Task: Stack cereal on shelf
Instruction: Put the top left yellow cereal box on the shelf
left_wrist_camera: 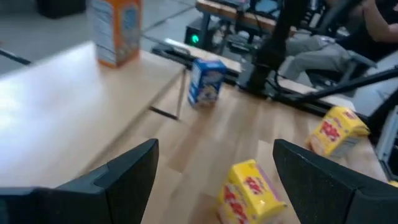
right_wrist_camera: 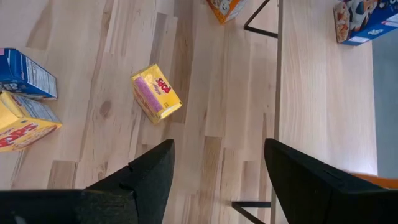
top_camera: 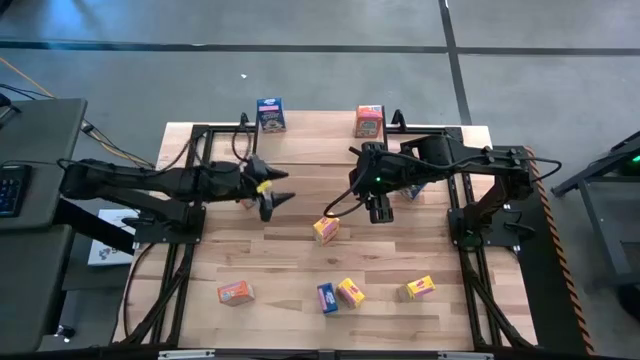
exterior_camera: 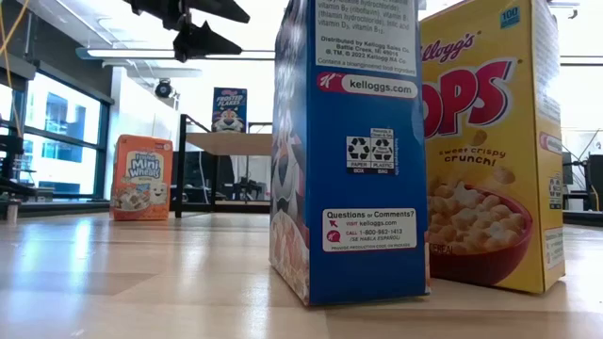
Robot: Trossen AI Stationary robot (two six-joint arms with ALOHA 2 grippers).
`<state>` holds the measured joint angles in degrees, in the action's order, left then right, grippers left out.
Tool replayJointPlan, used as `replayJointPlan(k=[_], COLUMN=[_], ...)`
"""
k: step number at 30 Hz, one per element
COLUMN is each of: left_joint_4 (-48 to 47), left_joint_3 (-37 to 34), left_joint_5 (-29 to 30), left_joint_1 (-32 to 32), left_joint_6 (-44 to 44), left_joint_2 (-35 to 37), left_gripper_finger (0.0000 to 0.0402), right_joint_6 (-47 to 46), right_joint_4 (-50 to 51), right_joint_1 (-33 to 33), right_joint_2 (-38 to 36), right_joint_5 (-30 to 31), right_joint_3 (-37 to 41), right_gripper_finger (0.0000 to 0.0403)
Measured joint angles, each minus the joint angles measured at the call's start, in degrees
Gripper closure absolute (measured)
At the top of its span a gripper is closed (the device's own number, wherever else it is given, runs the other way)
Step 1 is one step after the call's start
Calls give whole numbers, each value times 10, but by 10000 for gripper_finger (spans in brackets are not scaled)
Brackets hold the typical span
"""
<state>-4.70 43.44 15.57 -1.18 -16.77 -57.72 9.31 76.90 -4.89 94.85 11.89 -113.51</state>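
While both my grippers hang empty over the table, the step I judge to be in hand is picking the next cereal box. My right gripper (top_camera: 378, 208) has its fingers spread apart and hovers above the tabletop (top_camera: 280, 270), near the shelf's front edge. Closest to it is a yellow box (right_wrist_camera: 157, 94) lying on its side on the planks, apart from everything else; in the high view it sits just in front and to the left of that gripper. My left gripper (top_camera: 270, 192) is also parted with nothing between the fingers, and sits at about the same depth on the other side.

Farther toward the table's near edge lie more boxes, well apart: an orange box (top_camera: 235, 292), a blue box (top_camera: 327, 297) touching or just beside a second yellow box (top_camera: 349, 292), and a third yellow box (top_camera: 419, 288).

Beyond my grippers stands the shelf (top_camera: 320, 140), with a blue box on the shelf (top_camera: 271, 114) and an orange box on the shelf (top_camera: 369, 121) standing upright, well apart.

To do this well, I should centre the right fingers over the lone yellow box, turn the wrist so they close across its narrow faces, descend straight, and squeeze gently, since thin cardboard will likely crush or slip.
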Motion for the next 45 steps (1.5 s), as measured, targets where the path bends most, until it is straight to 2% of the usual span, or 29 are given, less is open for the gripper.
replayJointPlan(k=[4,9,15,30,45], left_joint_4=[34,57,90,131,176], left_joint_3=[0,0,0,0,1], left_joint_5=[11,60,91,113,118], left_joint_1=[-36,-89,-127,-150,-151], left_joint_6=[-18,-41,-57,-62,-60], left_joint_2=[-39,-92,-154,-258,-317], left_gripper_finger=[93,93,93,93,93], right_joint_6=[1,-1,-3,-3,-3], right_joint_4=[-5,-5,-15,-30,-30], right_joint_1=[0,0,0,0,0], right_joint_2=[0,0,0,0,0], right_joint_5=[0,0,0,0,0], right_joint_3=[0,0,0,0,0], right_gripper_finger=[162,162,162,162,162])
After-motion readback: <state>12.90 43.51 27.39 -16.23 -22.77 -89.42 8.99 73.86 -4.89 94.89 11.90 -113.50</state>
